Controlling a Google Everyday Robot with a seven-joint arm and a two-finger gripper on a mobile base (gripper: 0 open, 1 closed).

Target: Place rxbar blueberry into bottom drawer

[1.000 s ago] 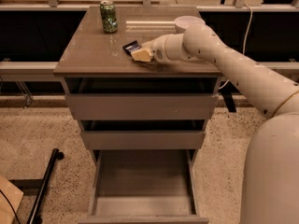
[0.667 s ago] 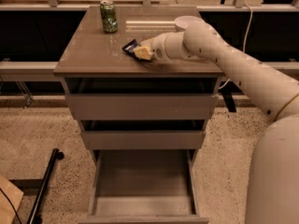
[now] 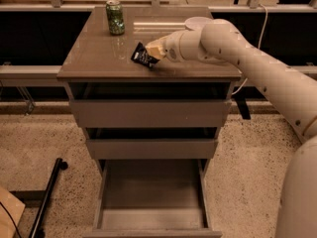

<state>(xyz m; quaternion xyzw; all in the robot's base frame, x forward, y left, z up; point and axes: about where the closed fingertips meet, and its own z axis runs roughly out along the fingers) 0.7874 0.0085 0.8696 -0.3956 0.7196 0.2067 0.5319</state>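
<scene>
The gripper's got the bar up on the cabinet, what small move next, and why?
Probably lift slightly and draw back toward the front edge of the cabinet: the gripper holds the rxbar blueberry tilted over the top, and the bottom drawer stands open below.

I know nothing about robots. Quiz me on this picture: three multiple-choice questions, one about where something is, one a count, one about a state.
1. Where is the gripper? A) over the cabinet top, at the rxbar blueberry; B) down at the floor; C) behind the cabinet.
2. How many drawers does the cabinet have? A) two; B) three; C) five.
3. The bottom drawer is: A) shut; B) pulled open; C) taken out.
Answers: 1 A, its tip meets the dark wrapper on the top. 2 B, three fronts are stacked. 3 B, its grey inside shows.
</scene>
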